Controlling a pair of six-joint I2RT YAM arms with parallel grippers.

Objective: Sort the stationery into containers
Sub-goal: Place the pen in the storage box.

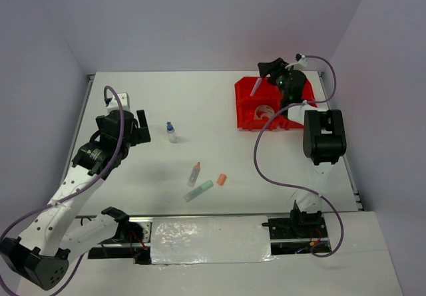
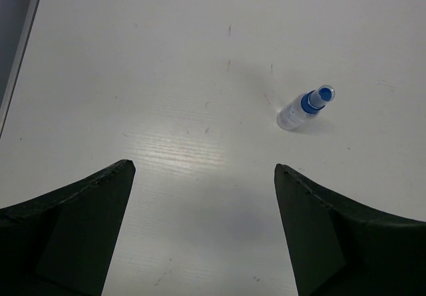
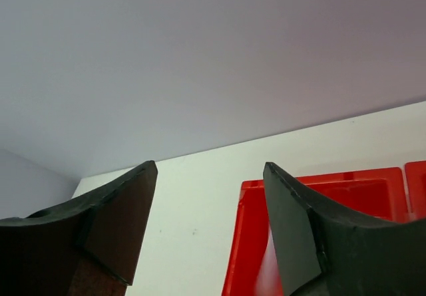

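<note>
Three stationery bits (image 1: 199, 190) lie loose mid-worktop, and the tippy-looking bottle (image 1: 171, 132) toward the left edge could get knocked rolling by the wide-open, empty left tool (image 2: 205, 168) near it; right tool (image 3: 210, 166) hangs parted over the red bins (image 1: 245, 110), far right corner.

A white surface (image 1: 200, 103) is sitting between pale lilac walls (image 1: 200, 16), a shiny strip (image 1: 206, 239) running along its near edge.
</note>
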